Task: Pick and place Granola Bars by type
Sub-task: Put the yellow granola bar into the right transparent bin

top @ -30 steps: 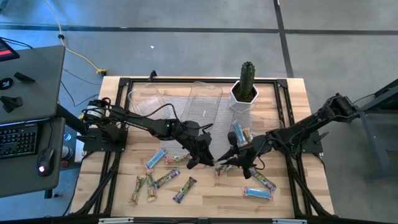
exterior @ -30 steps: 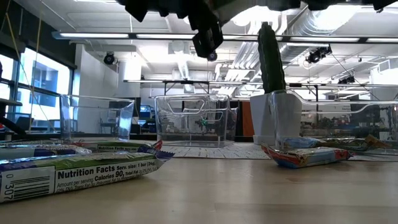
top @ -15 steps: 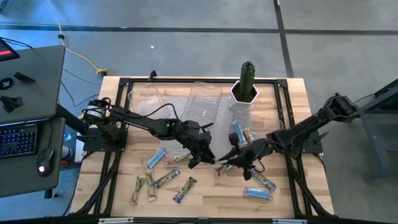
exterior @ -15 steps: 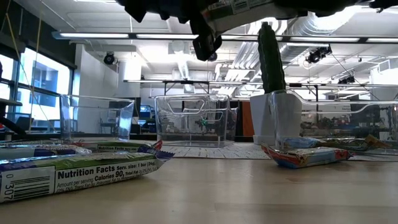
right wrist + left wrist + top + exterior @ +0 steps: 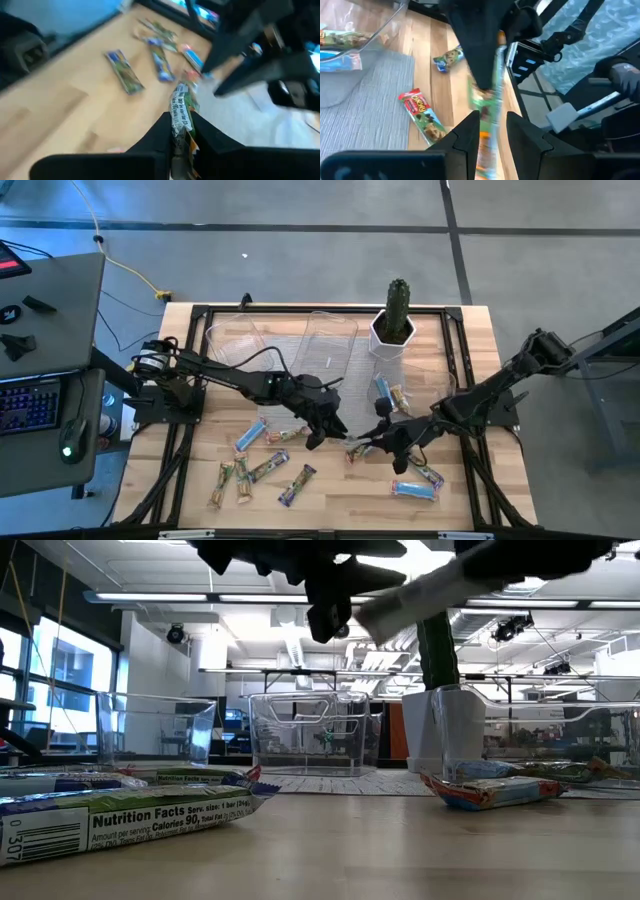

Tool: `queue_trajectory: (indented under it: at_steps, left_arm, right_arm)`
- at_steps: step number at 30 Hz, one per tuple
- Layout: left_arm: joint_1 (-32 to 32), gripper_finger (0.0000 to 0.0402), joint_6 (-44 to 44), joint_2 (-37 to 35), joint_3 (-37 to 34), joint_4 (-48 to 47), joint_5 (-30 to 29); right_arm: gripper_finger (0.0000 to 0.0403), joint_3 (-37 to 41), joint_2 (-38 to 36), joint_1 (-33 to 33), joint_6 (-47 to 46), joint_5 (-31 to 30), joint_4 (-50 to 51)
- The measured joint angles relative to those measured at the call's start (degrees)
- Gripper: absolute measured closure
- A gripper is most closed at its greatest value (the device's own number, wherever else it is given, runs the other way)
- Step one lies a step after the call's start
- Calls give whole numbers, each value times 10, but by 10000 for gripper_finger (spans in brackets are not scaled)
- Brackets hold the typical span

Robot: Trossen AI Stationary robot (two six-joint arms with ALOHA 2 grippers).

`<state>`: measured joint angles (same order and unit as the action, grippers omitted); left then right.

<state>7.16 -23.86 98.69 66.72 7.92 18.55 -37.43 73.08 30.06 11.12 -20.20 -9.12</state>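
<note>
A green-tan granola bar (image 5: 354, 442) hangs in the air above the table's middle, between my two grippers. My right gripper (image 5: 374, 442) is shut on it. My left gripper (image 5: 322, 436) is open, and its fingers stand on either side of the bar's other end (image 5: 487, 107); I cannot tell whether they touch it. In the low view the bar (image 5: 400, 602) slants. Several other bars lie flat on the wood: a light blue one (image 5: 250, 437), a purple one (image 5: 297, 485) and a red-tan one (image 5: 422, 115). My right gripper pinches the green-tan bar between its two fingers at one end (image 5: 181, 117), coming level from the table's right side with the fingers along the bar. The bar is lifted clear of the table. It sticks out past the fingertips toward my left gripper, with that far end lower.
Two clear trays (image 5: 235, 340) (image 5: 330, 345) stand at the far side. A cactus in a white pot (image 5: 397, 320) is beside them, with bars (image 5: 385, 392) lying in front of it. More bars lie near the right arm (image 5: 414, 491). A grey mat (image 5: 365, 85) lies under the trays.
My right gripper has shifted a little toward the table's near edge and tipped while keeping the bar. In the low view the bar has come down further into view, slanting, its end by the left gripper now lower. The left arm has stayed put.
</note>
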Motion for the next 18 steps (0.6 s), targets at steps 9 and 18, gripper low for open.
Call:
queue_trajectory:
  at_steps: [9,18]
  left_arm:
    - [0,309,-49,-7,0,-9,61]
    - [8,309,-54,-39,0,-4,111]
  right_arm:
    - [383,0,-128,42,-64,-269,169]
    - [369,32,-194,14,-473,-311,492]
